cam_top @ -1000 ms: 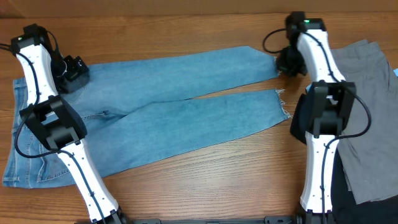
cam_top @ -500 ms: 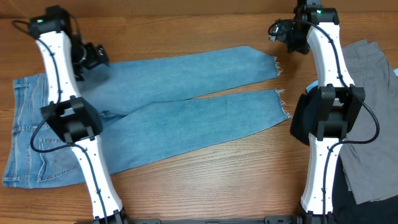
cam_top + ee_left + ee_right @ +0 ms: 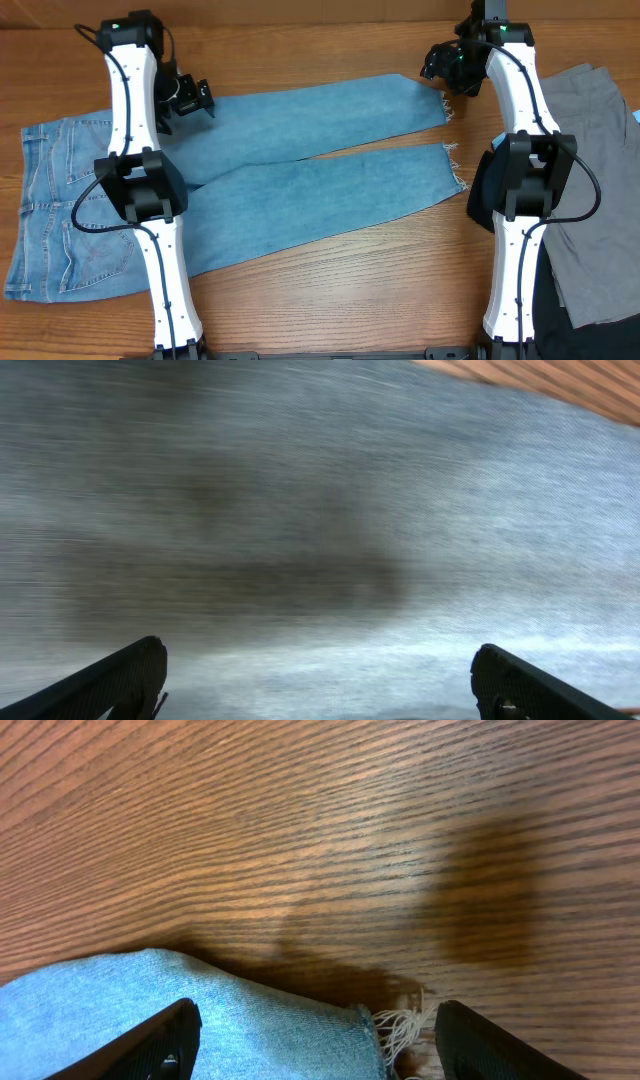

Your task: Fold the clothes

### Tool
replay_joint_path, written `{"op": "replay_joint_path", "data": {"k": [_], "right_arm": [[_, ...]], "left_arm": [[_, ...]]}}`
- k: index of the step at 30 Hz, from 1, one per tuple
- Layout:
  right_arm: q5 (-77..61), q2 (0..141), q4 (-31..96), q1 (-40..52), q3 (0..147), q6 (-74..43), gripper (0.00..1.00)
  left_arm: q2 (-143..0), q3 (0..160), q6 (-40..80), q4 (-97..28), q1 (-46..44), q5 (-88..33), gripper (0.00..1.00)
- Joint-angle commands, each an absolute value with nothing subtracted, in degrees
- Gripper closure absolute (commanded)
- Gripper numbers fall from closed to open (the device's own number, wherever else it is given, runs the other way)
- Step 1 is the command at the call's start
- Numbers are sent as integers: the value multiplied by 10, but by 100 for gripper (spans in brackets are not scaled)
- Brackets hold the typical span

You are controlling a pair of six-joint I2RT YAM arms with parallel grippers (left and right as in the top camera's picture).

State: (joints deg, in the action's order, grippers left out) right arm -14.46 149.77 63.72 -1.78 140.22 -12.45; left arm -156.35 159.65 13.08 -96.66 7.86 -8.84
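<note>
Jeans (image 3: pixel 300 170) of light-blue denim lie spread flat on the wooden bench (image 3: pixel 350 290), waist end (image 3: pixel 40 200) at the left with a stitched back pocket (image 3: pixel 95 250) facing up, and both legs running rightward in a shallow V. The far leg ends in a frayed hem (image 3: pixel 443 100) near the bench's back right; the near leg ends just below it. The left fingers (image 3: pixel 197 97) hover over the far leg close to the seat; in the left wrist view they stand wide apart (image 3: pixel 120 675) at the lower corners, with blurred denim (image 3: pixel 320 510) filling the field between them. The right fingers (image 3: pixel 432 68) hang just beyond the far leg's hem; in the right wrist view they are likewise parted (image 3: pixel 165 1040), with the corner of the denim (image 3: pixel 200 1010) and its loose threads (image 3: pixel 400 1025) lying between them on bare wood and held by neither. A plain grey garment (image 3: pixel 590 150) lies at the right edge of the bench, apart from the jeans, and a black garment (image 3: pixel 550 315) shows beside it at the lower right.
</note>
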Motion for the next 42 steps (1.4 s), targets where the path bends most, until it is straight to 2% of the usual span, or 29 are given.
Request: {"op": "replay_joint_path", "data": {"k": [1, 3, 6, 10, 12, 15, 17, 18, 21, 33, 42], "right_arm": [[-153, 1501, 628, -19, 1389, -115, 21], [-153, 1501, 622, -20, 1370, -115, 22], [-163, 1501, 615, -21, 1345, -115, 29], [-169, 1501, 605, -21, 1330, -115, 30], [-178, 1501, 598, -21, 1328, -115, 33], [-182, 1501, 593, -21, 1328, -119, 53], [-183, 1501, 591, -21, 1328, -122, 62], [-187, 1501, 589, -21, 1328, -122, 76], [-188, 1501, 587, -21, 1328, -125, 94], [-132, 1489, 599, -21, 1361, -154, 96], [-90, 1417, 623, -17, 1362, -180, 96]], "left_arm": [[-1562, 1591, 124, -968, 69, -118, 0], [-1562, 1591, 124, -968, 64, -123, 0], [-1562, 1590, 124, -968, 56, -123, 0], [-1562, 1588, 124, -968, 47, -121, 0], [-1562, 1586, 124, -968, 43, -121, 0], [-1562, 1586, 124, -968, 42, -121, 0], [-1562, 1586, 124, -968, 41, -120, 0], [-1562, 1586, 124, -968, 41, -119, 0], [-1562, 1586, 124, -968, 41, -119, 0], [-1562, 1586, 124, -968, 41, -114, 0], [-1562, 1586, 124, -964, 41, -114, 0]]}}
